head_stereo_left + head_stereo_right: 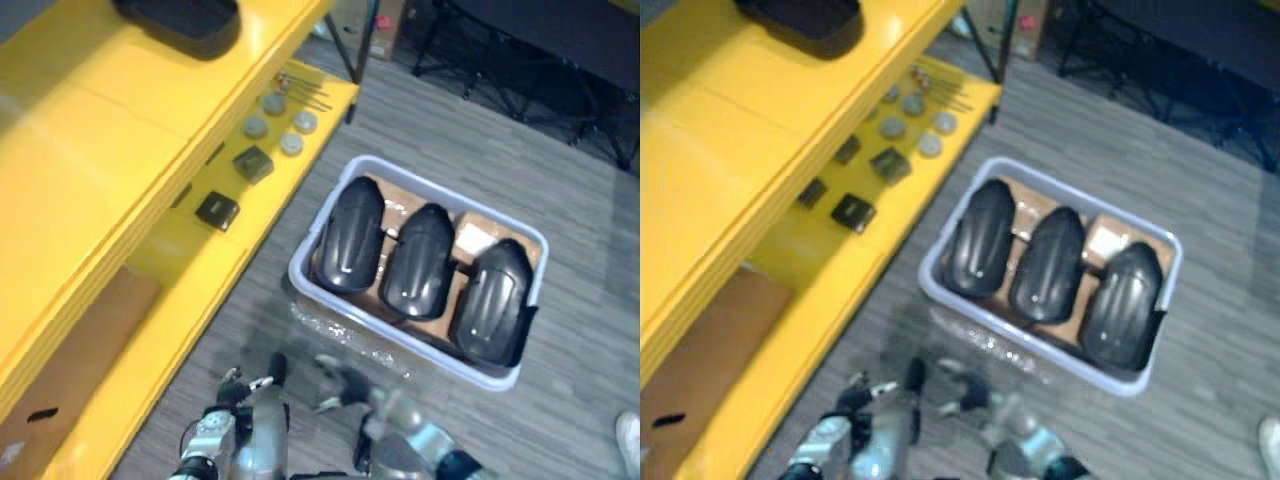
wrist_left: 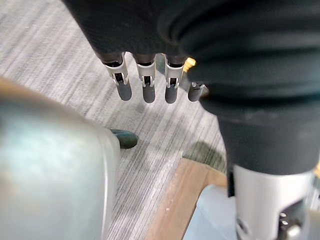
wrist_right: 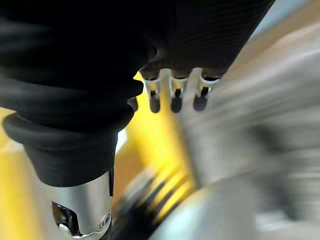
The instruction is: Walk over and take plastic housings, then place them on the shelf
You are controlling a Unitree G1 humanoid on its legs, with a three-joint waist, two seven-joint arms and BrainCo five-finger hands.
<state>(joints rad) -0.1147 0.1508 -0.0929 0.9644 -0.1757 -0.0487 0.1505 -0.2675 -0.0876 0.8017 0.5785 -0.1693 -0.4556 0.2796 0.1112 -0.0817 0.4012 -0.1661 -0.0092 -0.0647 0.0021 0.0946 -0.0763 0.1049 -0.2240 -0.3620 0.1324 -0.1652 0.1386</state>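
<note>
Lying in a pale bin are three glossy black housings.

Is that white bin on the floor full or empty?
Nearly full. Three black housings lie side by side in the bin, filling it almost from wall to wall.

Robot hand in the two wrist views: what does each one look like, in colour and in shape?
The left robot hand has slim silver fingers with dark rounded tips, coming out of a black ribbed cover. The right robot hand looks the same, and a silver-grey metal wrist section with small screws shows next to its cover.
</note>
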